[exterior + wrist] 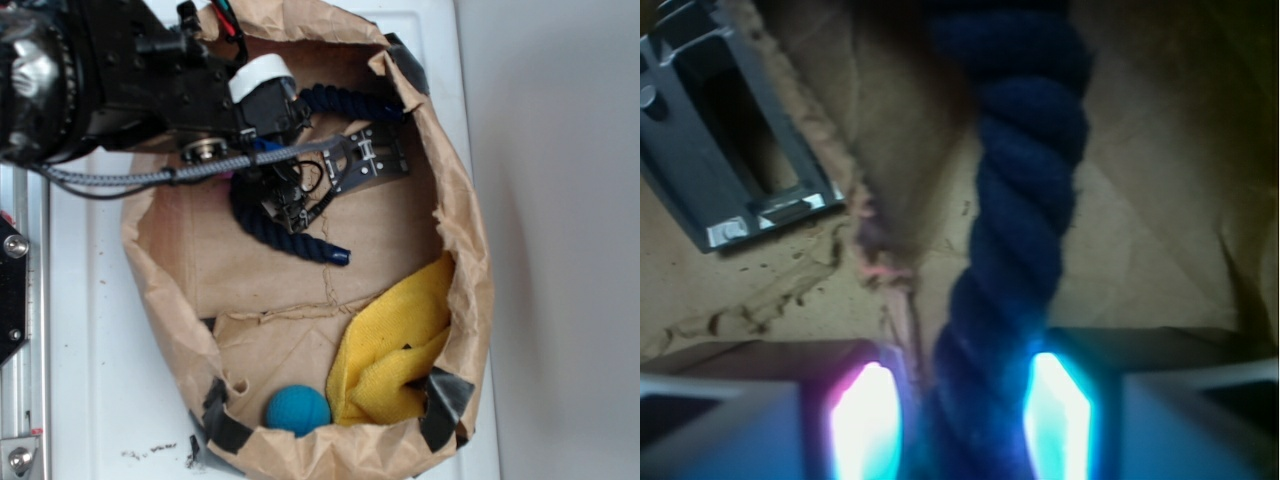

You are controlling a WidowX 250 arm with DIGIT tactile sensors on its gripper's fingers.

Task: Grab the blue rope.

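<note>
There is one blue rope (285, 232), one blue ball (297, 409) and one yellow cloth (395, 350). They lie in one brown paper bag (465, 250), along with one grey metal bracket (368, 160). One gripper (290, 205) is in view.

The tall crumpled brown paper bag walls (465, 230) close in all around. Inside, the bare brown floor between the thick dark blue twisted rope (285, 238) and the yellow cloth (395, 350) leaves free room.
</note>
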